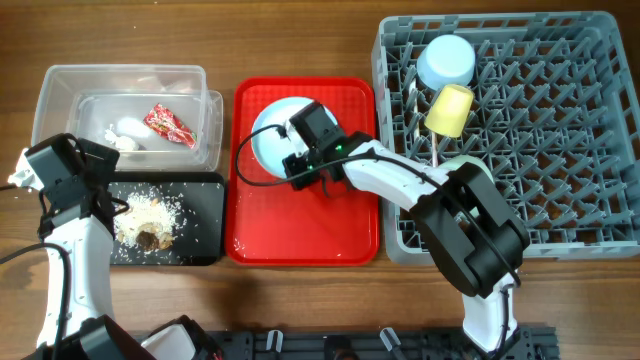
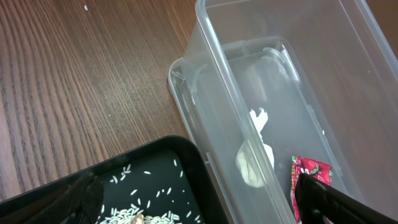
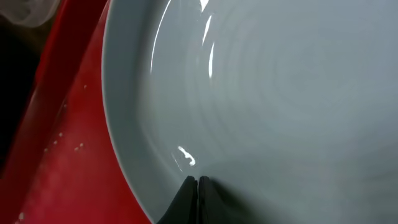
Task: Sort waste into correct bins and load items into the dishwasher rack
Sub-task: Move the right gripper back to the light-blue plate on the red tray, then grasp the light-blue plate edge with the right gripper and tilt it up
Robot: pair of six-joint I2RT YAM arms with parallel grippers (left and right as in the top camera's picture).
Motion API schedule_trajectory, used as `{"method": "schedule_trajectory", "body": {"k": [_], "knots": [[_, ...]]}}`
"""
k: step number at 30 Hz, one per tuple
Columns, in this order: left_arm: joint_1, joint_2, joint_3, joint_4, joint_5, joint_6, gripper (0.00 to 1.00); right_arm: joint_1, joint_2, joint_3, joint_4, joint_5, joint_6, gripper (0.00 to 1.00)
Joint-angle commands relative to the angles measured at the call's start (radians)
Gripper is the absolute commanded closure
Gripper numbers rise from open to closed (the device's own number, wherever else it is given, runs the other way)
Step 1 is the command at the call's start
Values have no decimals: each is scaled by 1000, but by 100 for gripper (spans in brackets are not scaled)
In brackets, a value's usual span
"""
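Observation:
The light blue plate (image 1: 272, 128) lies on the red tray (image 1: 300, 235). My right gripper (image 1: 303, 158) is shut, its tips together on the plate's front part; in the right wrist view the gripper (image 3: 198, 185) rests over the plate (image 3: 280, 93). My left gripper (image 1: 98, 172) is open and empty, straddling the border of the black tray (image 1: 205, 225) and the clear tub (image 1: 60, 90). The tub holds the red wrapper (image 1: 168, 125) and tissue bits (image 1: 128, 133). Food scraps (image 1: 148, 220) lie in the black tray. The rack (image 1: 590, 130) holds a blue bowl (image 1: 446, 62) and the yellow cup (image 1: 450, 108).
The left wrist view shows my left gripper (image 2: 199, 208), the tub wall (image 2: 236, 106), tissue (image 2: 254, 165), wrapper (image 2: 309, 171) and black tray (image 2: 155, 162) with rice grains. The red tray (image 3: 56, 174) edge shows by the plate. My right arm crosses the rack's left wall.

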State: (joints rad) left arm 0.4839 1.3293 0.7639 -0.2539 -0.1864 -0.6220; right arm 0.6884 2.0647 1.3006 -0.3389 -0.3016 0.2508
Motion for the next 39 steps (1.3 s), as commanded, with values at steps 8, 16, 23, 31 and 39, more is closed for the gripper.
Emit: {"method": "schedule_trajectory", "body": {"k": [8, 16, 23, 31, 39], "knots": [[5, -11, 10, 3, -6, 15, 0, 63, -13, 11, -69, -171, 43, 93], [5, -11, 10, 3, -6, 15, 0, 63, -167, 35, -55, -9, -32, 91], [5, -11, 10, 3, -6, 15, 0, 63, -260, 35, -6, 282, -153, 70], [5, -11, 10, 3, -6, 15, 0, 53, -256, 34, -3, 376, -210, 61], [5, -11, 10, 3, -6, 16, 0, 17, -254, 33, -10, 402, -210, 57]]}}
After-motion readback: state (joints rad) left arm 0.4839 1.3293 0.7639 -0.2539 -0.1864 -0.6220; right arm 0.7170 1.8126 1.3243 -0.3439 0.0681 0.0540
